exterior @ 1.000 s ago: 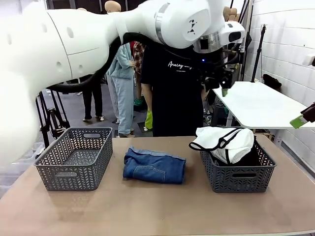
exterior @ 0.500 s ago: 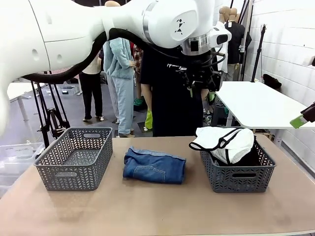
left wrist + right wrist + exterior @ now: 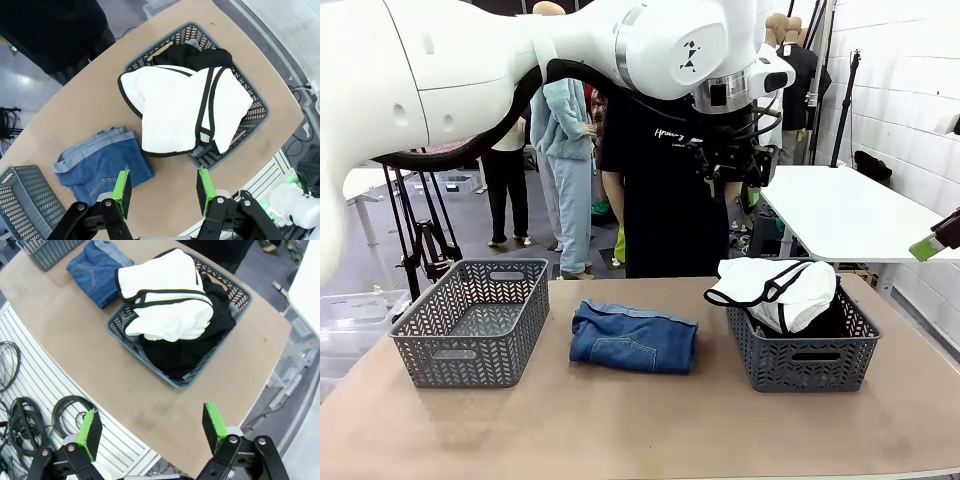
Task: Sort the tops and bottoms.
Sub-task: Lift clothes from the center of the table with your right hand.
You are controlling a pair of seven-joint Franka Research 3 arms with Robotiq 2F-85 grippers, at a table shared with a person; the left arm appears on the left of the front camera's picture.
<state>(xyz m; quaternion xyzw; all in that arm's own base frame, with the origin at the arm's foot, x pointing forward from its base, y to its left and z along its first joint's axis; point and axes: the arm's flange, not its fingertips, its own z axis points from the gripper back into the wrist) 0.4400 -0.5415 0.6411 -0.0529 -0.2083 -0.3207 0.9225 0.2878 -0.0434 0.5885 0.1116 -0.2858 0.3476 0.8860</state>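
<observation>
Writing: script on the person's black T-shirt (image 3: 670,190), unreadable to me.
Surface: tan table (image 3: 640,420); white top (image 3: 775,285) in the right basket (image 3: 800,360).
My left gripper (image 3: 162,192): jaws apart, empty.
My right gripper (image 3: 152,427): jaws wide apart, empty.

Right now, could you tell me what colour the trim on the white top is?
Black, on the white top; clearest in the left wrist view.

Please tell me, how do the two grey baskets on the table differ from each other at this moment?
The left basket holds no clothes, and its mesh floor is visible; the right basket is full, with a black top below and a white top with black trim heaped above its rim. The folded jeans lie on the table between them, nearer the left basket in the left wrist view. Both baskets share the same grey lattice pattern and slot handles.
</observation>
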